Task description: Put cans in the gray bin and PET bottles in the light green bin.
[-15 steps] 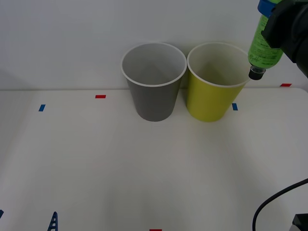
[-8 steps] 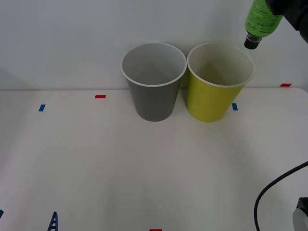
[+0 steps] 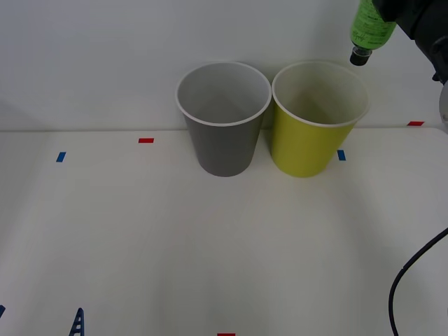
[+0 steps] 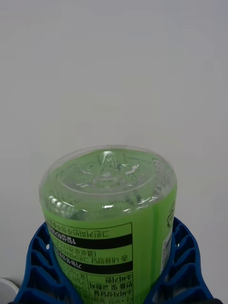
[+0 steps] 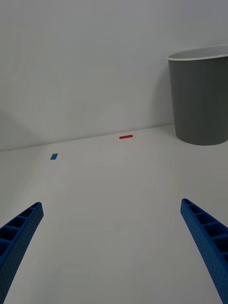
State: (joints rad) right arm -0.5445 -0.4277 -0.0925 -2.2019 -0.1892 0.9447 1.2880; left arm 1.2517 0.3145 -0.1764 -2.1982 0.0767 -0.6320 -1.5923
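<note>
The PET bottle [image 3: 371, 24], with its bright green label, hangs upside down, its black cap [image 3: 359, 57] just above the right back rim of the light green bin [image 3: 315, 126]. My right gripper [image 4: 111, 285] is shut on the bottle [image 4: 109, 213], and its blue fingers [image 4: 35, 270] clasp the label on both sides. The gray bin [image 3: 224, 122] stands right beside the green one, on its left, and it looks empty inside. My left gripper [image 5: 114, 247] hangs open low over the table's near left, well short of the gray bin [image 5: 202, 95]. The cans are out of view.
Both bins stand at the back of a white table [image 3: 210, 245], against a white wall. Small red [image 3: 145, 140] and blue [image 3: 61, 157] tape marks dot the tabletop. A black cable [image 3: 406, 280] loops at the near right.
My right gripper has lifted the bottle and carried it a little left, from beside the green bin's right rim to above it. The left arm has stayed still.
</note>
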